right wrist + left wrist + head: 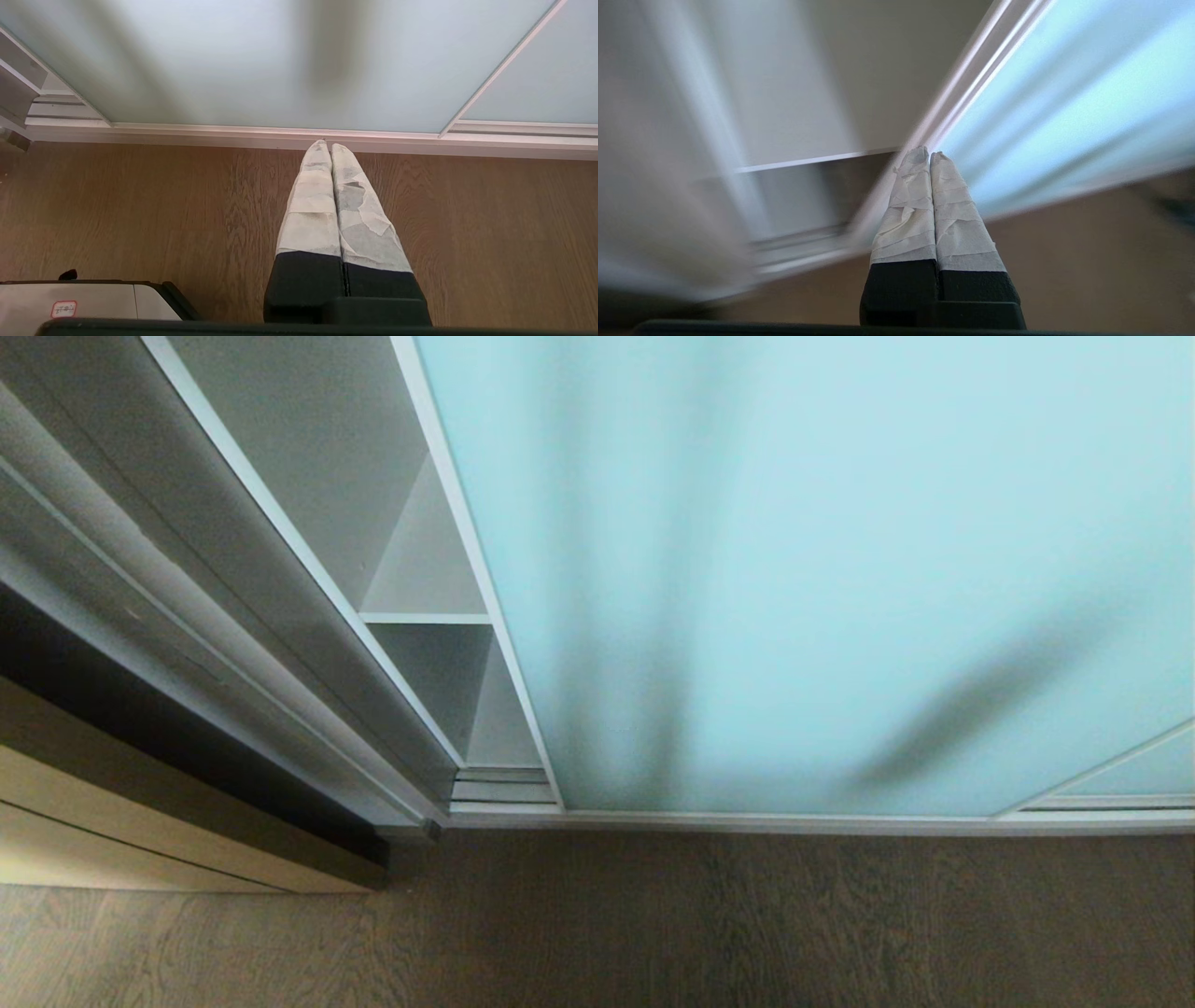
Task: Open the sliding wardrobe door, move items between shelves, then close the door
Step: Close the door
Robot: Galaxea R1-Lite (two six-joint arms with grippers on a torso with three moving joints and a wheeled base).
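Left hand (929, 156) shows only in its own wrist view: taped fingers (908, 205) pressed together, holding nothing, in the air before the gap at the door's (1064, 107) edge, touching neither. That view is streaked, so how near it is cannot be told. Right hand (325, 145) is likewise closed and empty, hanging over the floor (140, 210) with its tips pointing toward the bottom track (280, 133). Only the right wrist view shows a grey-and-black part of the robot base (93, 301) low on the floor.

Neither hand appears in the head view, which alone gives the whole layout: the door (794, 569) covers most of the wardrobe front, leaving a narrow opening on the left. Through it a white shelf (425, 617) is seen with a thin pale front edge. Further left stands a tan wooden panel (140, 840).

Frosted pale aqua glass fills the door, set in a slim silver frame (485, 616), with soft dark shadows falling across it.
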